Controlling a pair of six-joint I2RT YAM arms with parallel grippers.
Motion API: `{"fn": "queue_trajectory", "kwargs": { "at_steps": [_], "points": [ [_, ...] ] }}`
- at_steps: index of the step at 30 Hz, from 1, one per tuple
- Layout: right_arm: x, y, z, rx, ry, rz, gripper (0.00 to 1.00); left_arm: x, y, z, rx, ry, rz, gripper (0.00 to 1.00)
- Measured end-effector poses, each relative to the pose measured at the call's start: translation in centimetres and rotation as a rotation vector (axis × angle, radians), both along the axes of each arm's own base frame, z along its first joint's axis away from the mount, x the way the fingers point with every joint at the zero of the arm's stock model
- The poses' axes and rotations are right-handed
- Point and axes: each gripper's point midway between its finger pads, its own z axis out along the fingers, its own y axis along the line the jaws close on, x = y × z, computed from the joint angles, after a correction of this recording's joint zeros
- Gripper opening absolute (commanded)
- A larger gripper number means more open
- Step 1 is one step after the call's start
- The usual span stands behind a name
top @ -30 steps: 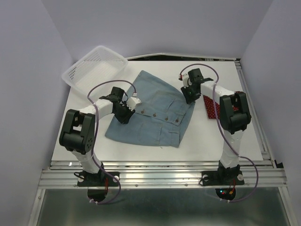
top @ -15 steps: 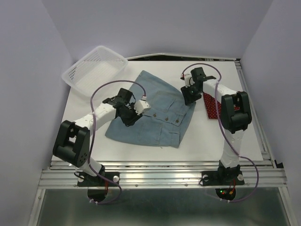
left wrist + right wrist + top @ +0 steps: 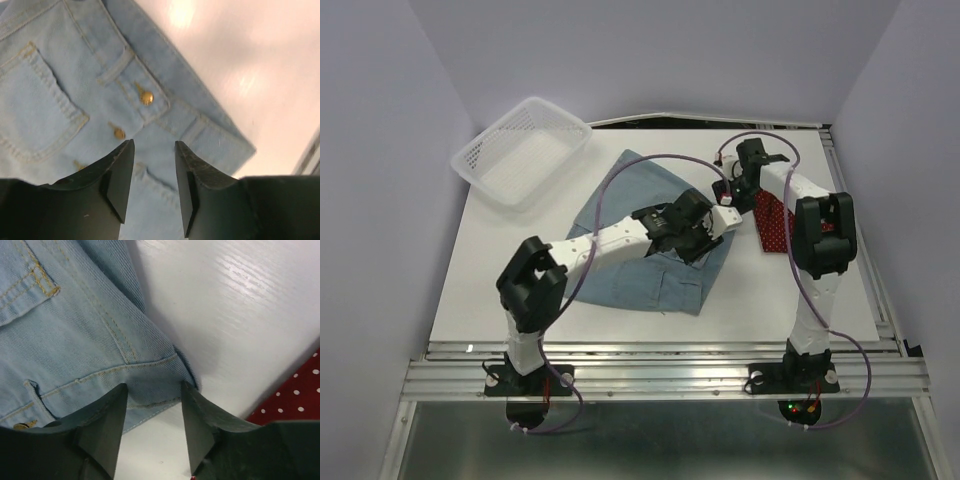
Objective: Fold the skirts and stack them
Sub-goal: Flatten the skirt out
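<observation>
As the left gripper (image 3: 154,145) swings from the denim skirt's (image 3: 645,285) left edge over to its buttoned right side, its jaws are closing and the right gripper's (image 3: 152,390) are part open, empty. The denim skirt lies mid-table, with the red dotted skirt (image 3: 772,225) to its right. Probably a fresh grasp coming.

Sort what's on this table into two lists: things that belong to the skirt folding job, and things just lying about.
Belongs to the job:
- light blue denim skirt
- dark red dotted skirt

Just lying about:
- white mesh basket
</observation>
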Motion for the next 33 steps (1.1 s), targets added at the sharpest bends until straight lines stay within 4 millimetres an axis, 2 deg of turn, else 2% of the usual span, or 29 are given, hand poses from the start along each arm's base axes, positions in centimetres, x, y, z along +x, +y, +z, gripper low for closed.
{"fn": "queue_trajectory", "kwargs": {
  "at_steps": [2, 4, 6, 10, 14, 20, 23, 28, 33],
  "points": [
    [0.2, -0.1, -0.3, 0.02, 0.016, -0.026, 0.61, 0.7, -2.0, -1.2, 0.003, 0.018, 0.035, 0.42],
    [0.1, 0.1, -0.4, 0.064, 0.041, -0.056, 0.59, 1.0, -3.5, -3.0, 0.019, 0.041, 0.067, 0.37],
    [-0.1, 0.3, -0.2, 0.116, 0.066, -0.092, 0.52, 1.0, -4.2, -4.5, 0.039, 0.06, 0.088, 0.36],
    [-1.0, -0.1, 0.4, 0.215, 0.124, -0.201, 0.48, 0.6, -4.6, -6.4, 0.06, 0.099, 0.117, 0.36],
    [-3.9, -0.7, 1.8, 0.257, 0.171, -0.309, 0.45, 0.7, -4.7, -6.6, 0.055, 0.108, 0.146, 0.37],
    [-7.0, 0.0, 3.9, 0.311, 0.194, -0.381, 0.44, 1.0, -5.0, -7.0, 0.04, 0.114, 0.171, 0.39],
    [-9.0, 0.7, 3.1, 0.346, 0.246, -0.402, 0.42, 1.0, -5.1, -8.1, 0.053, 0.126, 0.176, 0.42],
    [-12.5, 0.9, 0.3, 0.348, 0.364, -0.44, 0.39, 0.9, -4.9, -9.7, 0.08, 0.142, 0.188, 0.4],
    [-13.3, 1.3, -0.9, 0.372, 0.389, -0.449, 0.39, 1.4, -5.0, -10.0, 0.084, 0.129, 0.206, 0.39]
  ]
}}
